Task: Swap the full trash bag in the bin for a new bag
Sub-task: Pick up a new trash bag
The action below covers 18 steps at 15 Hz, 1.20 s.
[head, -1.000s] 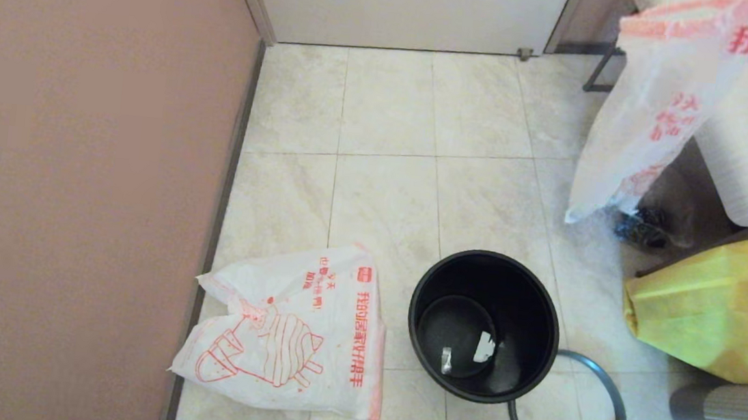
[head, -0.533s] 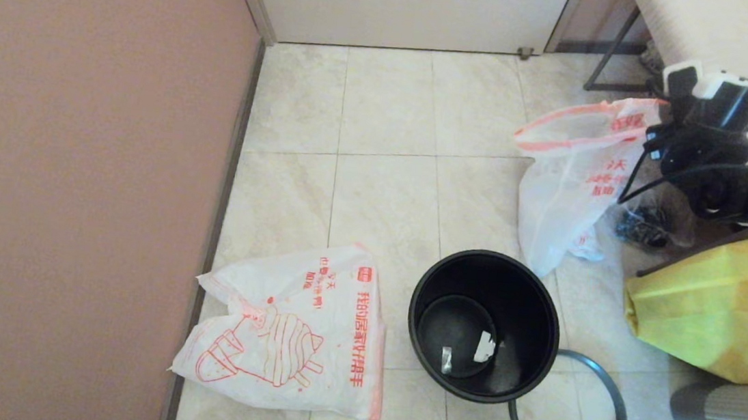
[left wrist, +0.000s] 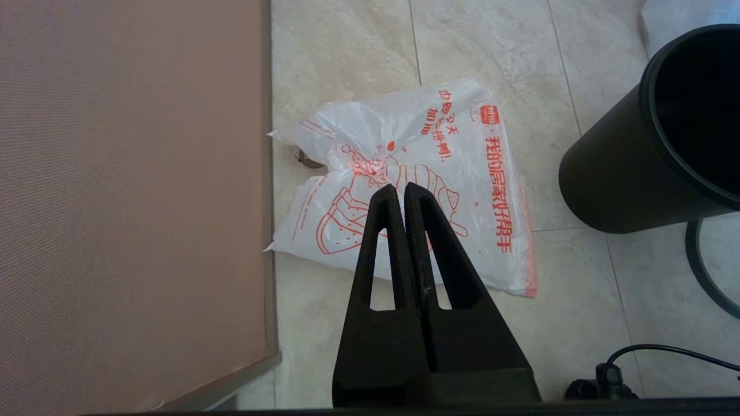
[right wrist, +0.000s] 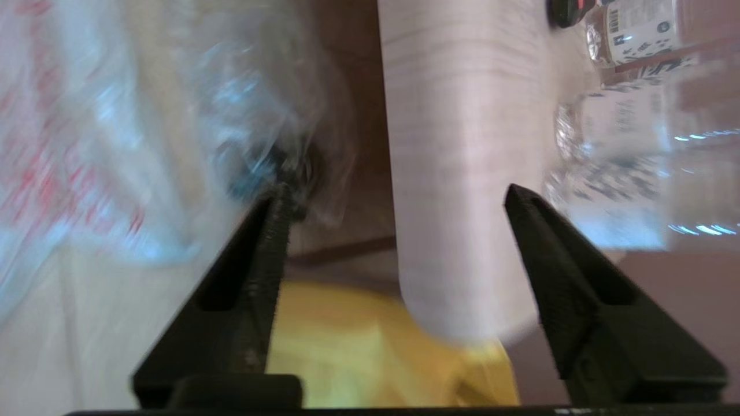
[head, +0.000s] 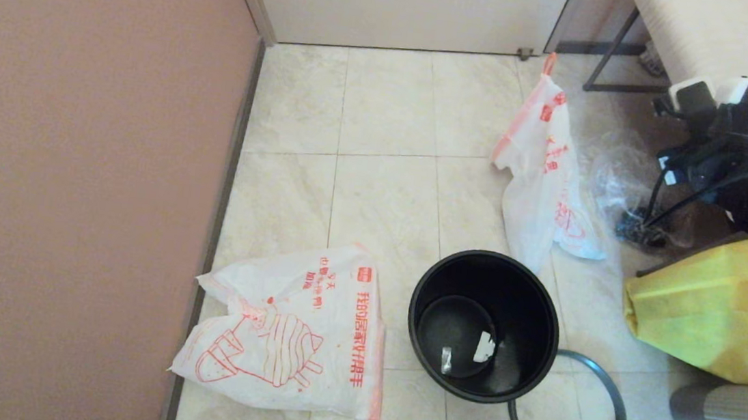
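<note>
Lying beside the bin (head: 483,325) — full trash bag (head: 544,185); right gripper (right wrist: 393,196) spread, left gripper (left wrist: 402,193) pressed together.

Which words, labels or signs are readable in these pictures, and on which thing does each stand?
"我的居家好帮手", as far as it can be read: red column on the new bag.
Shorter red columns beside it, and the small red logo square above it: too small to read surely.
Red print on the full trash bag: crumpled, unreadable.
Bottle label with barcode: too small.
</note>
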### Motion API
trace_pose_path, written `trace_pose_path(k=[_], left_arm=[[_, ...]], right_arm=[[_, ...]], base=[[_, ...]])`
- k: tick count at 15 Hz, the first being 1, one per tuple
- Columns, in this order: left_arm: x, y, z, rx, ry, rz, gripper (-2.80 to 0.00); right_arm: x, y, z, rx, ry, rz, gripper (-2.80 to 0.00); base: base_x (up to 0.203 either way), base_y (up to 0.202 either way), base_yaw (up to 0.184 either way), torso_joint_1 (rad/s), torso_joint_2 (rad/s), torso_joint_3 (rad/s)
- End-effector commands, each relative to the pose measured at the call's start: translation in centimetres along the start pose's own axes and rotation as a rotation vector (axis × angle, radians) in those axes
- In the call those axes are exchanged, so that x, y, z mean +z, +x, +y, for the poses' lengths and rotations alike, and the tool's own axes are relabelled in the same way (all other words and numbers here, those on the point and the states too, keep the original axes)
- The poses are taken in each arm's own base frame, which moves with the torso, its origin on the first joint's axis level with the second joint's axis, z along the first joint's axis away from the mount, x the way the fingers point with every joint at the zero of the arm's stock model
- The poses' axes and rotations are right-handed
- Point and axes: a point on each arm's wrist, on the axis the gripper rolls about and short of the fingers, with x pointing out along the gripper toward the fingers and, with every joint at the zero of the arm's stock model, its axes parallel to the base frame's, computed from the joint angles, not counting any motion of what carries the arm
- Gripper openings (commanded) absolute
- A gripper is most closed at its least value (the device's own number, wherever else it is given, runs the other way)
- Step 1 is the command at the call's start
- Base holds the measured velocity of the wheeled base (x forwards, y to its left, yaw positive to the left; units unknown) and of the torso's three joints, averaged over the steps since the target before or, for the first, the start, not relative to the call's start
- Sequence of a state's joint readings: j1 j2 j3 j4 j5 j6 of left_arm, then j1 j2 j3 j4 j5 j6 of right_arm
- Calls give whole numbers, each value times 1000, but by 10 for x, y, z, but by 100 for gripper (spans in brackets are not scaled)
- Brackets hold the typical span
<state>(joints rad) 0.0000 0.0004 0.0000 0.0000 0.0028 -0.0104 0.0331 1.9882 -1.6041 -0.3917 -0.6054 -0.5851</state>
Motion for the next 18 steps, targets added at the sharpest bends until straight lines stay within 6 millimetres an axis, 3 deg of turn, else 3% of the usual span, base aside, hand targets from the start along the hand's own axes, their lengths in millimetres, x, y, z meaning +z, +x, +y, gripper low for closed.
trace_pose_path(k=[1, 2, 3, 9, 14, 18], left_arm=[[0, 0, 0, 0, 0, 0, -280], [0, 0, 0, 0, 0, 0, -280], [0, 0, 0, 1, 0, 0, -280], [0, 0, 0, 0, 0, 0, -280], [0, 0, 0, 0, 0, 0, -280], [0, 0, 0, 0, 0, 0, -280]], right_arm=[[9, -45, -38, -7, 22, -32, 0], [3, -64, -44, 16, 24, -23, 0], [-6, -81, -47, 45, 22, -11, -280], [-69, -154, -34, 212, 162, 102, -280], [-119, -223, -84, 157, 358, 90, -280], [-141, -286, -128, 207, 506, -100, -280]], base=[[0, 0, 0, 0, 0, 0], [0, 0, 0, 0, 0, 0], [0, 0, 0, 0, 0, 0], [0, 0, 0, 0, 0, 0], [0, 0, 0, 0, 0, 0], [0, 0, 0, 0, 0, 0]])
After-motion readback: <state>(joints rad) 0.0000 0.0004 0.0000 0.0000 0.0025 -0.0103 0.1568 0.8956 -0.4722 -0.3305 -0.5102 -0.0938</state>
